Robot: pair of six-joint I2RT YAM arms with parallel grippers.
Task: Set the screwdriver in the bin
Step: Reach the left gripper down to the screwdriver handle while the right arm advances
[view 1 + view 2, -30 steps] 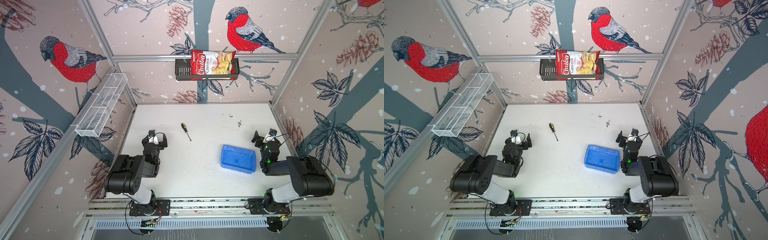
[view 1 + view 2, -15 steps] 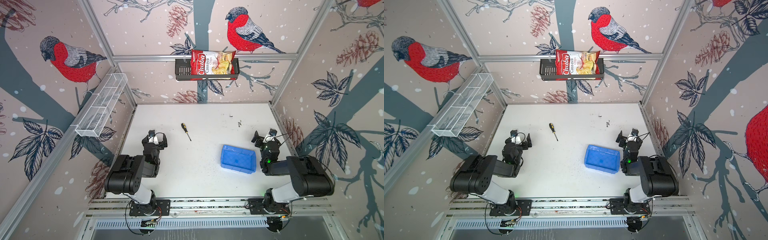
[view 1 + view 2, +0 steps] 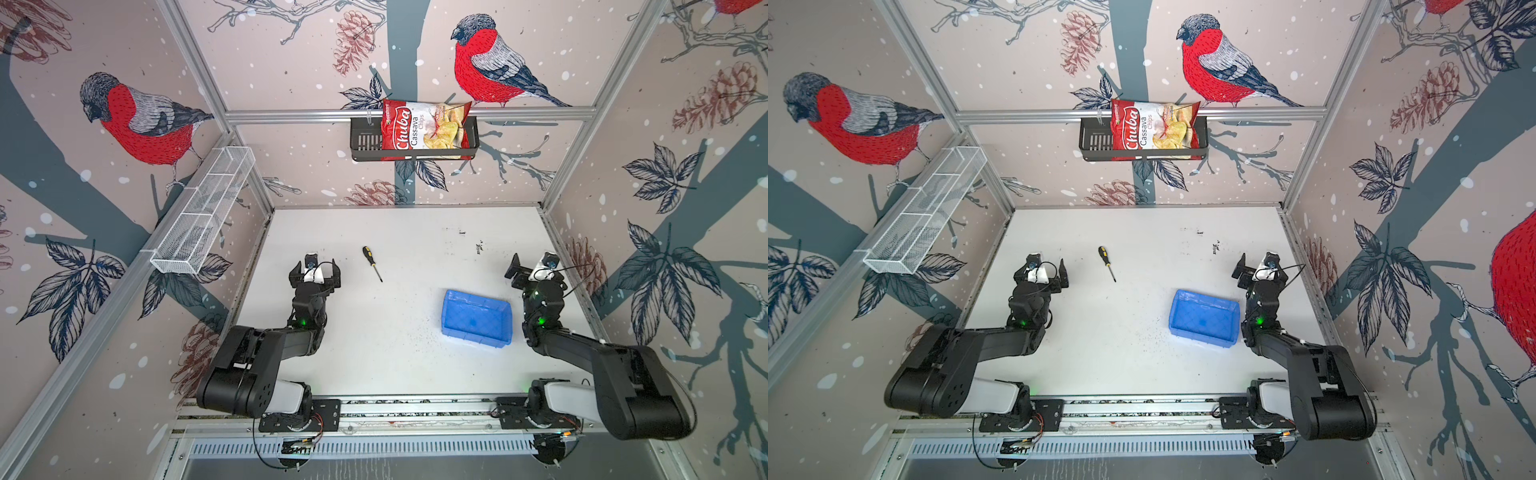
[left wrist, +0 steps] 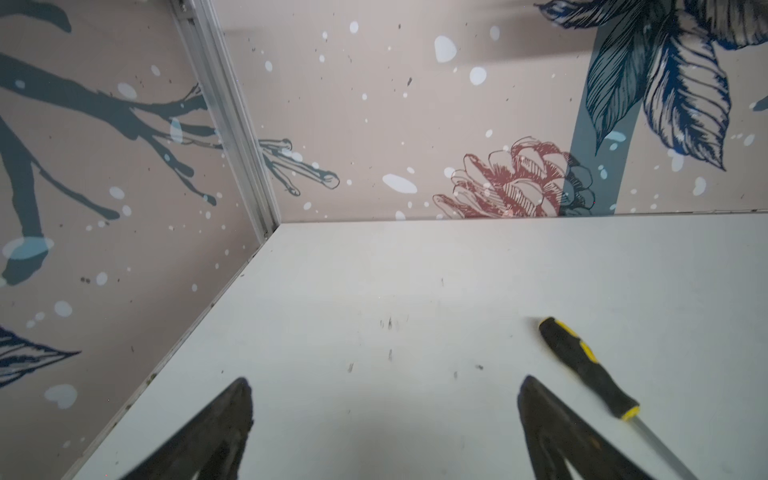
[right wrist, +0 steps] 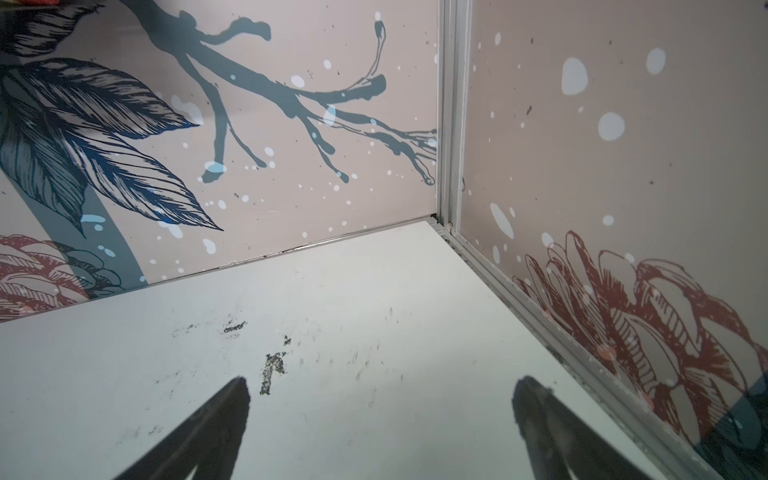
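Both arms moved up since earlier frames; screwdriver [image 3: 371, 262], bin [image 3: 478, 300] in same spots. Left gripper [image 3: 316, 272] spread wide, empty; right gripper [image 5: 380, 399] likewise. Screwdriver flat on table [image 3: 374, 353], right of left gripper, not touching, tip pointing near-right. Bin near right, beside right arm; open table between bin and screwdriver. Bag [image 3: 424, 131] in far-wall basket [image 3: 363, 139] reads "Chuba Cassava Chips".
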